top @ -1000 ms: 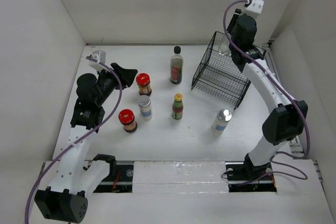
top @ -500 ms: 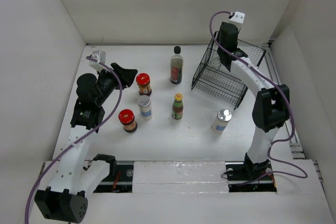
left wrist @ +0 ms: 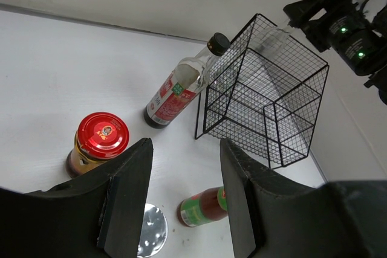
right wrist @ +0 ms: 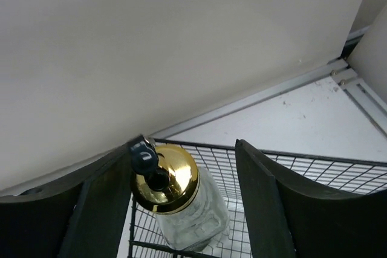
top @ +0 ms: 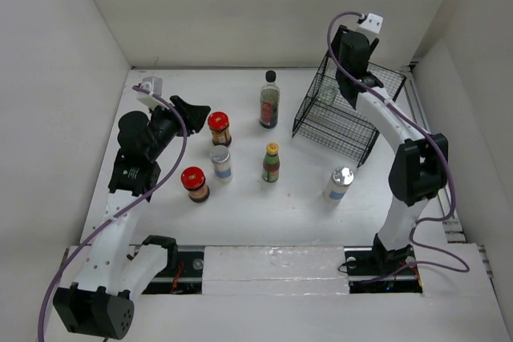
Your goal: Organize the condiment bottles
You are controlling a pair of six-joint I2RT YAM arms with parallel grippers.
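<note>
Gold cap and clear glass mark the bottle (right wrist: 175, 200) standing upright inside the wire basket (right wrist: 290, 156), at the upper right of the overhead view. The right end effector (right wrist: 184, 149) hangs directly over it with its fingers apart, one on either side of the cap. A plain gap shows on the right side. The left finger sits so close to the cap that I cannot tell whether it touches. The bottle looks set down rather than carried, so the basket seems to be the collecting place.

Six more containers stand upright on the desk (top: 264, 210), left of and below the basket. A black-capped dark bottle (top: 270, 102) is nearest the basket, near the top centre, with a yellow-capped green bottle (top: 272, 162) below it. One silver-capped white jar (top: 340, 183) stands alone under the basket's lower corner, and another silver-capped jar (top: 221, 163) is left of the green bottle. A red-lidded jar (top: 219, 128) sits above that, and a second red jar (top: 194, 183) is lower left.

The left end effector (top: 192, 108) hovers just beside the upper red-lidded jar. Its fingers are apart with nothing between them, and it is holding still.
</note>
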